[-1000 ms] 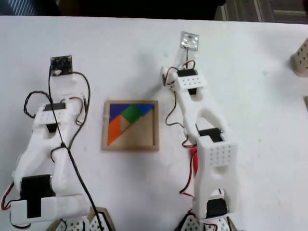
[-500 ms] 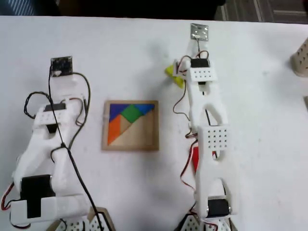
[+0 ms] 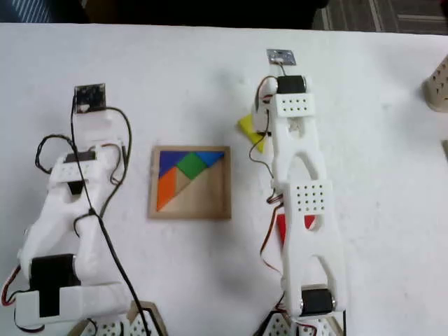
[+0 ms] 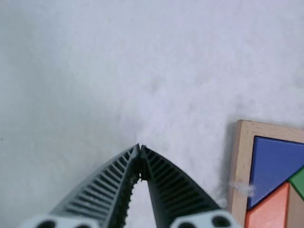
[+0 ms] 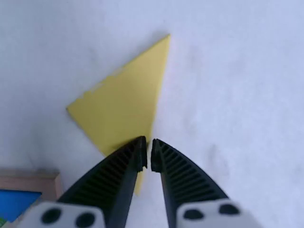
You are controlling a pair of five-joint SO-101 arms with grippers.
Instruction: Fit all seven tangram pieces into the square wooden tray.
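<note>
Your right gripper [image 5: 147,148] is almost closed, tips over the edge of the yellow triangle [image 5: 124,102], which lies flat right of the tray [image 3: 189,212]. Your left gripper [image 4: 140,151] is closed, left of the tray.

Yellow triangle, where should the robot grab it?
Probably from straight above, because the yellow triangle lies flat on the table. Pinch across a narrow pointed corner, where two edges sit close enough for the right tool.

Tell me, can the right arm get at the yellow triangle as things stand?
Probably yes. Its end effector sits right at the edge of the yellow triangle, which lies flat with nothing covering it.
</note>
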